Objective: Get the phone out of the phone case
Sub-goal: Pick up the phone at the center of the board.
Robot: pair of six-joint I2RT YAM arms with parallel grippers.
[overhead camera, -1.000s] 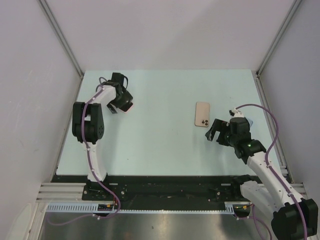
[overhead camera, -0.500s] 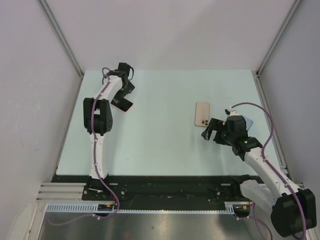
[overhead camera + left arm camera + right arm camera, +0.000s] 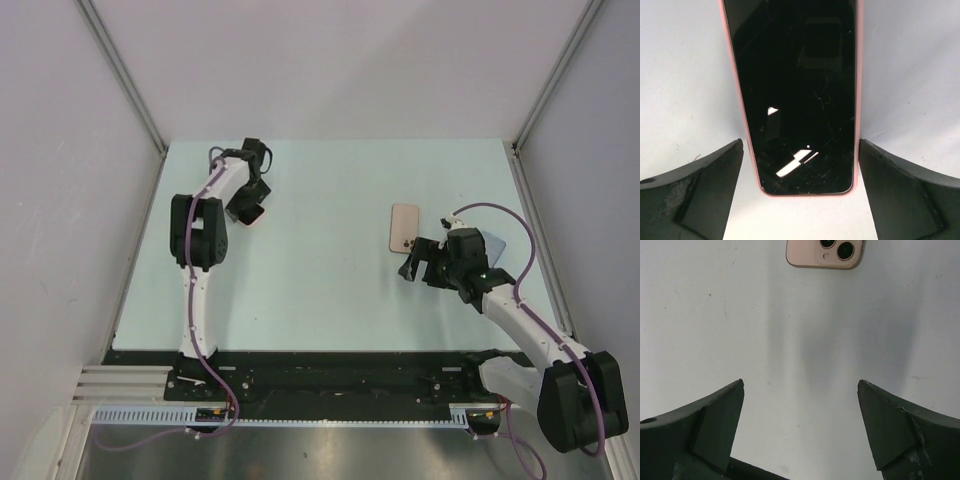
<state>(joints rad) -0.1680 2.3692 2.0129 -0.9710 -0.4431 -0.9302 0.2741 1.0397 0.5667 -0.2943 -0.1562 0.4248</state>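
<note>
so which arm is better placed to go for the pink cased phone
Left. The left gripper sits open right over the pink-cased phone, a finger on each side of its end. The right gripper is far off, by the gold phone.

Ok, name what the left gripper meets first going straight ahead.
Probably the pink-cased phone, lying screen-up between the left gripper's open fingers; depth is unclear.

Bright even light, faint soft shadows, small glare spots, sharp focus
</note>
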